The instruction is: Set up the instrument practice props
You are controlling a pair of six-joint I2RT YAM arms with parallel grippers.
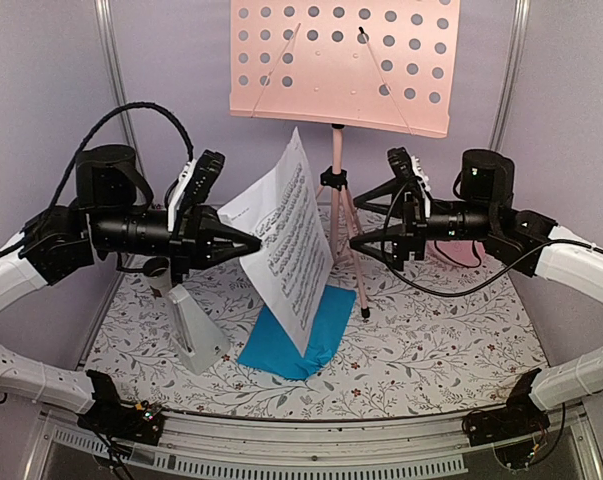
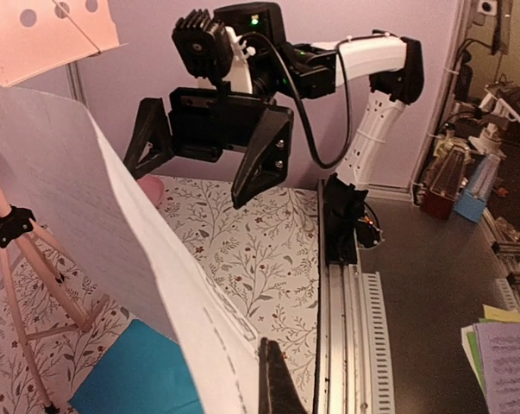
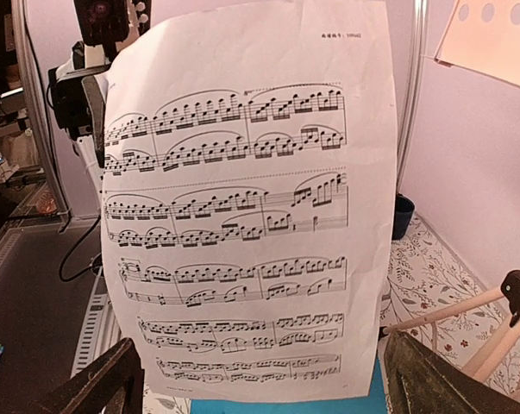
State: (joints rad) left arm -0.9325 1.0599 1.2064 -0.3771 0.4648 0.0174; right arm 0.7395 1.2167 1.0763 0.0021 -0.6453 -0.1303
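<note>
Holding the white sheet (image 1: 286, 240) by one side edge, the left tool (image 1: 253, 243) is clenched on the paper. The page hangs upright in the air between the two arms, its printed side toward the right arm. The right tool (image 1: 356, 242) is released, fingers spread wide, level with the sheet's other edge and just beside it; whether it touches, I cannot tell. Below, the blue sheet (image 1: 316, 335) lies flat on the counter (image 1: 431, 340) by the foot of the stand (image 1: 338, 190), and the metronome (image 1: 196, 335) sits under the left arm. The tray (image 1: 341, 60) is well above the paper and holds nothing.

The step in hand looks like getting this page up onto the tray, probably with a second grip from the right. To do it well:
- Close the right tool on the bare margin, square to the edge, so the paper does not crease.
- Move both arms together, so the sheet neither tears nor buckles.
- Lift the bottom edge over the tray's lip, then lean the page back against the holes.
- Mind the stand's thin legs, since a knock could tip it.
</note>
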